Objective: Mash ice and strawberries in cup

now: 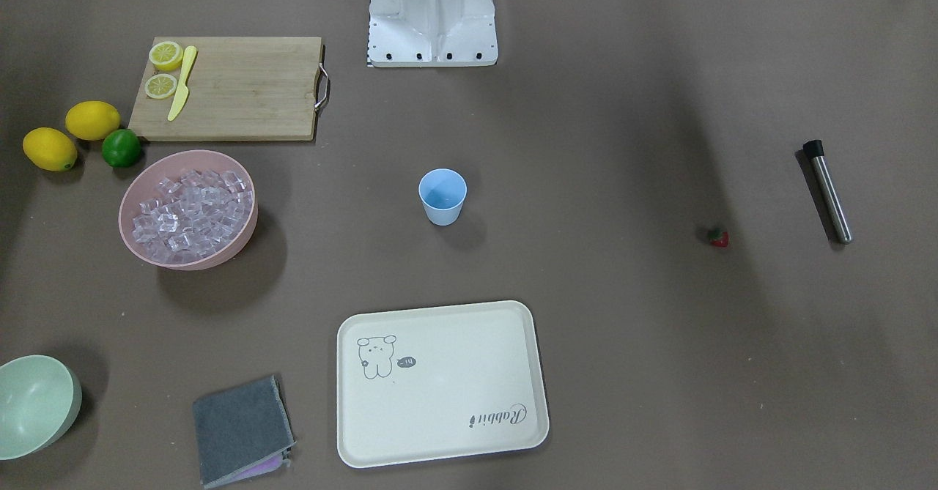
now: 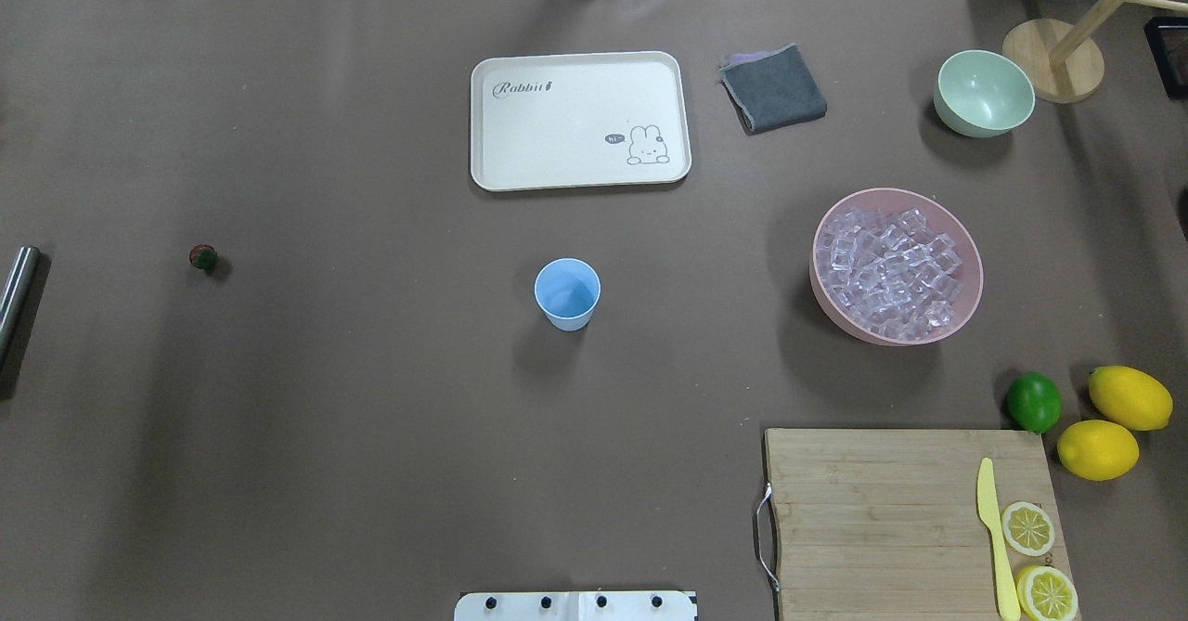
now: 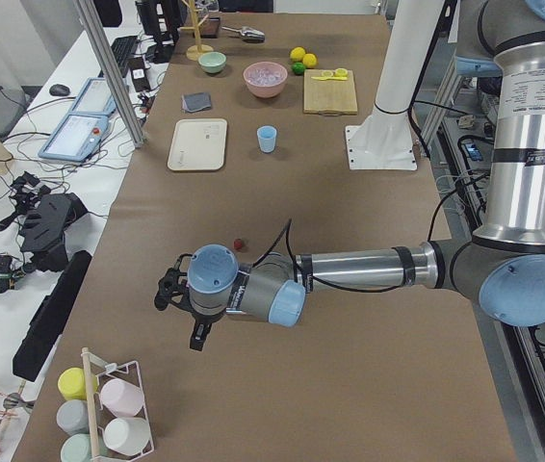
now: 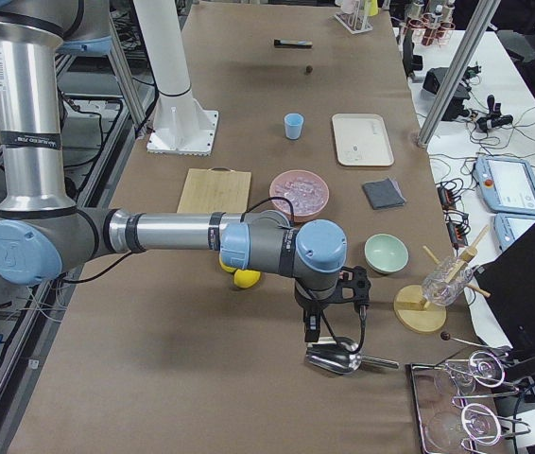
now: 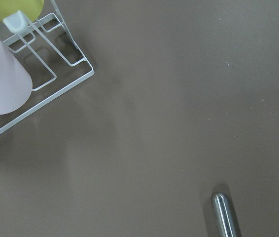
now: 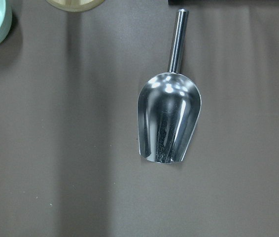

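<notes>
Black left fingers (image 3: 168,292) hover over the brown surface (image 2: 325,417), and black right fingers (image 4: 354,287) hover above a steel scoop (image 6: 169,123). Both pairs are spread wide. The light-blue cup (image 2: 567,293) stands upright at the surface's centre, mouth up, long axis vertical. The ice (image 2: 891,273) fills a pink bowl (image 2: 872,335) at its 3 o'clock. The strawberry (image 2: 203,258) lies well apart at its 9 o'clock, leafy end toward 4 o'clock. A cluttered white bench (image 3: 12,192) runs alongside.
</notes>
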